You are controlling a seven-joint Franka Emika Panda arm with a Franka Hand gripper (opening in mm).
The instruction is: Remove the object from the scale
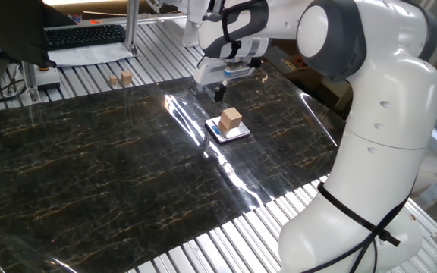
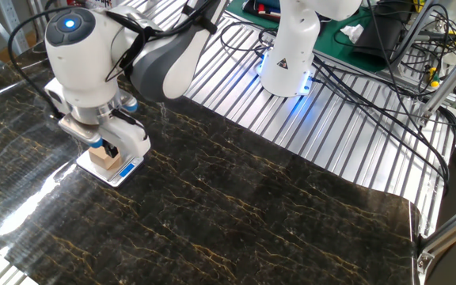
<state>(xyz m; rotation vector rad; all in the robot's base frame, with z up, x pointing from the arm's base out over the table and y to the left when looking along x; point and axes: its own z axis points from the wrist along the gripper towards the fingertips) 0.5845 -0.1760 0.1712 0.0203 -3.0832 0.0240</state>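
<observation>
The wooden cube (image 1: 231,118) sits on the scale (image 1: 228,130), roughly centred on its plate, on the dark marbled bench (image 1: 112,167). The gripper (image 1: 219,92) hangs above the bench at about 11 o'clock from the cube, apart from it; its jaws are shut. Two smaller wooden blocks (image 1: 121,79) lie well away at 10 o'clock, near a keyboard (image 1: 82,35).
</observation>
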